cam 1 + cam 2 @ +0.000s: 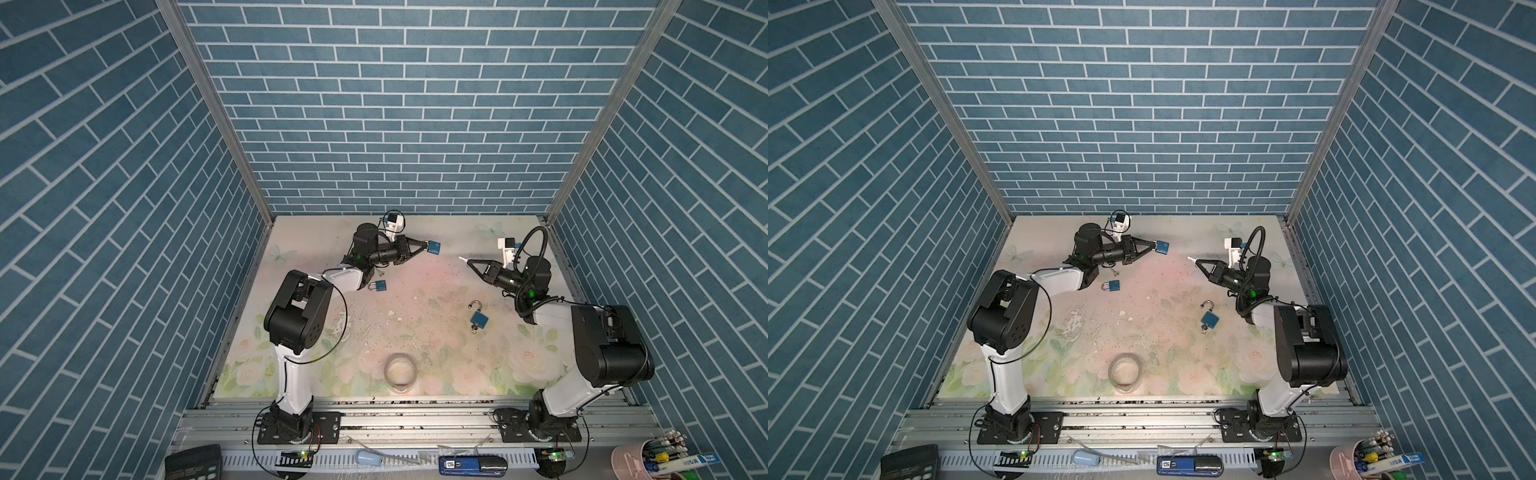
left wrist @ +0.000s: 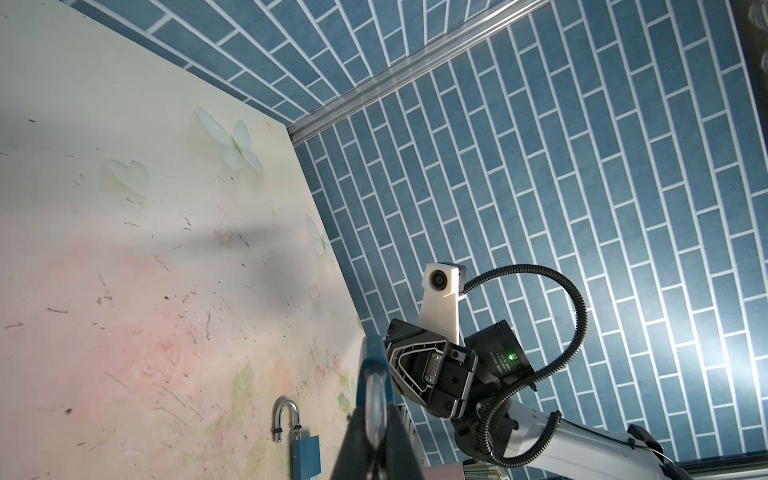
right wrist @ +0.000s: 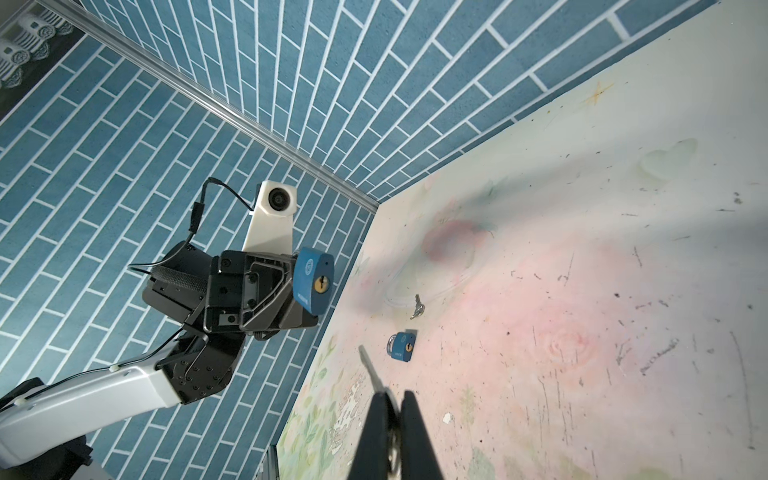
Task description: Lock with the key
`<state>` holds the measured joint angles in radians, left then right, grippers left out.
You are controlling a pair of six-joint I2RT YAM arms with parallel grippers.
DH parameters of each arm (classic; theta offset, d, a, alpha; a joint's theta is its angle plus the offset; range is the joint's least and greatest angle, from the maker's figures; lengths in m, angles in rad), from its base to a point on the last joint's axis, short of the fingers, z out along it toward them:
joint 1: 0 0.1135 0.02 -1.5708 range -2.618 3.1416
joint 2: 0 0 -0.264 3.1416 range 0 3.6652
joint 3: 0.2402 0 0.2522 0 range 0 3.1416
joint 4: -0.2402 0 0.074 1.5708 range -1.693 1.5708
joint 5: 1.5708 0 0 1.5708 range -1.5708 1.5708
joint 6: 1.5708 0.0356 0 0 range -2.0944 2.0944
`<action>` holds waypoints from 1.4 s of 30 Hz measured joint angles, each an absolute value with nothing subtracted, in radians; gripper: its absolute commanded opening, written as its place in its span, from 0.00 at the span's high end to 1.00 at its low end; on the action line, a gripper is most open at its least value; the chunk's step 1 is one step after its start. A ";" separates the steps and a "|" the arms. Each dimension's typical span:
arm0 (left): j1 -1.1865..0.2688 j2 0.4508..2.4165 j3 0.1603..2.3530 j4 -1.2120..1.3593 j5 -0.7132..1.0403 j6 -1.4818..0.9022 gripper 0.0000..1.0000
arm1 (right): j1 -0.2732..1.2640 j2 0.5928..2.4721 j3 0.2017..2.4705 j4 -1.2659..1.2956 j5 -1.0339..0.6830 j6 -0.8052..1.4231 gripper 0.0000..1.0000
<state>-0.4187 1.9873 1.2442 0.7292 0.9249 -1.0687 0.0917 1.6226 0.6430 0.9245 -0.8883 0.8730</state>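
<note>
My left end effector [image 1: 427, 245] is clamped on a blue padlock [image 1: 435, 248] above the surface [image 1: 415, 282]. My right end effector [image 1: 469, 262] pinches the key [image 1: 462, 259], which points toward the padlock and does not touch it.

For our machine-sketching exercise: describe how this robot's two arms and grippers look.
The left arm and right arm have white links between bulky black joint housings. The left gripper and right gripper are black, with triangular open-frame fingers tapering to points. A white camera mount tops each wrist. A ribbed black hose loops off the right arm, a thin black cable off the left.
</note>
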 measured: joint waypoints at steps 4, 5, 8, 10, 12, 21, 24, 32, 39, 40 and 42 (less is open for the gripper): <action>-0.422 1.987 1.252 0.621 0.979 -1.005 1.00 | 0.069 1.569 0.617 0.835 -0.857 0.843 1.00; -0.422 1.988 1.261 0.573 0.991 -0.979 1.00 | 0.066 1.551 0.614 0.801 -0.848 0.830 1.00; -0.422 1.995 1.335 0.319 1.014 -0.817 1.00 | 0.059 1.480 0.612 0.670 -0.810 0.775 1.00; -0.423 2.010 1.421 0.108 1.011 -0.665 1.00 | 0.059 1.438 0.611 0.586 -0.783 0.735 1.00; -0.423 2.027 1.496 -0.060 1.005 -0.532 1.00 | 0.059 1.411 0.605 0.521 -0.754 0.706 1.00; -0.424 2.152 1.657 -0.487 1.000 -0.154 1.00 | 0.059 1.355 0.533 0.375 -0.651 0.684 1.00; -0.424 2.206 1.699 -0.587 1.001 -0.064 1.00 | 0.060 1.354 0.520 0.371 -0.638 0.693 1.00; -0.424 2.329 1.885 -0.765 0.986 0.080 1.00 | 0.079 1.356 0.520 0.378 -0.621 0.716 1.00; -0.424 2.357 1.900 -0.773 0.960 0.085 1.00 | 0.117 1.412 0.521 0.434 -0.612 0.736 1.00; -0.424 2.361 1.900 -0.773 0.956 0.084 0.99 | 0.125 1.425 0.522 0.439 -0.612 0.736 1.00; -0.424 2.369 1.900 -0.769 0.948 0.082 0.98 | 0.137 1.452 0.525 0.446 -0.612 0.736 1.00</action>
